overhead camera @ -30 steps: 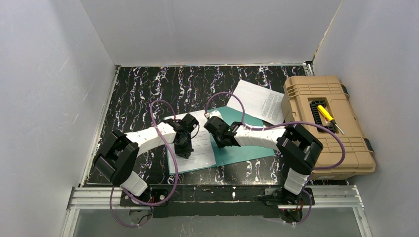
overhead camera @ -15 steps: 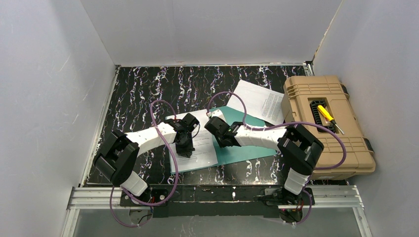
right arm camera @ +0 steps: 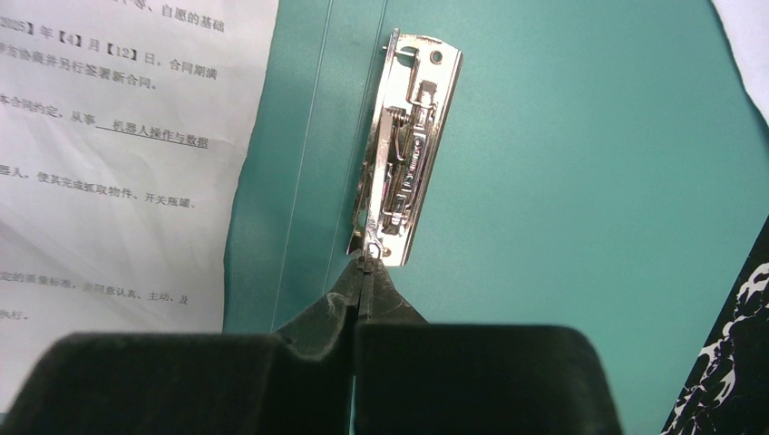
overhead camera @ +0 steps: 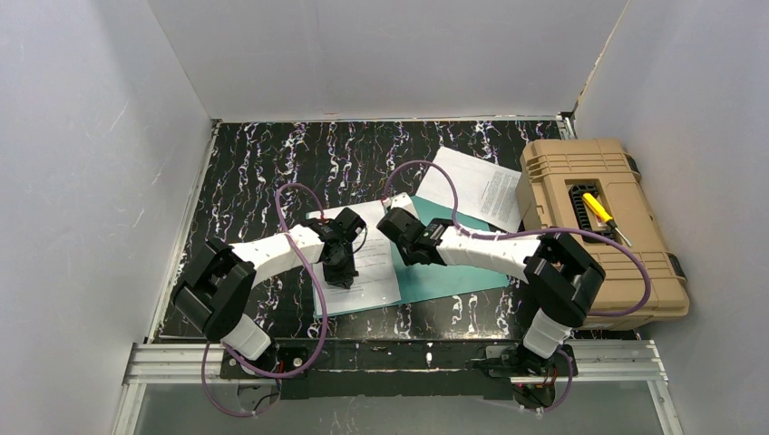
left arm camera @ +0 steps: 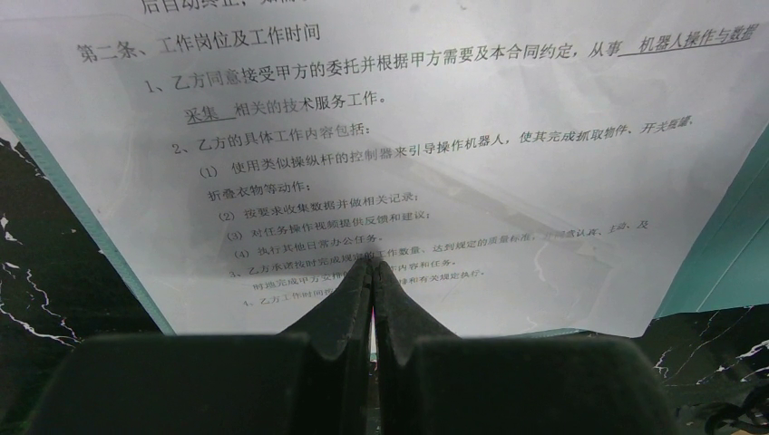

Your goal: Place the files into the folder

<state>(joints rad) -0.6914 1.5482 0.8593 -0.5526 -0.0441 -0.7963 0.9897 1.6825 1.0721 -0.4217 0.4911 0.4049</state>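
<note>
On your left, the left gripper (left arm camera: 373, 267) has its fingers pressed together with no gap. Their tips are down on a printed sheet (left arm camera: 408, 136), in its near half. You cannot tell from the wrist view whether any paper is nipped between them or the tips only press on it. That sheet lies flat on the left flap of the open folder (overhead camera: 458, 272). A thin teal edge shows along the sheet's left side, and more teal shows past its right corner. The folder itself lies open on the marbled black table (overhead camera: 263, 172), in the middle, just ahead of both arms. Moving right, the bare teal spine and right flap lie next to the sheet. The metal clip (right arm camera: 405, 154) sits on the inner surface just right of the spine creases, running away from the right wrist camera. The right gripper (right arm camera: 363, 267) is also closed, finger against finger. Its tips touch the clip's near end, where a small bit of metal meets them; whether they actually pinch it is not clear. Further right and farther back, a second sheet (overhead camera: 476, 186) lies tilted, overlapping the folder's far right corner and reaching the tan toolbox (overhead camera: 626, 263). The toolbox stands at the table's right edge with a yellow-handled screwdriver (overhead camera: 600, 213) in its lid recess.
</note>
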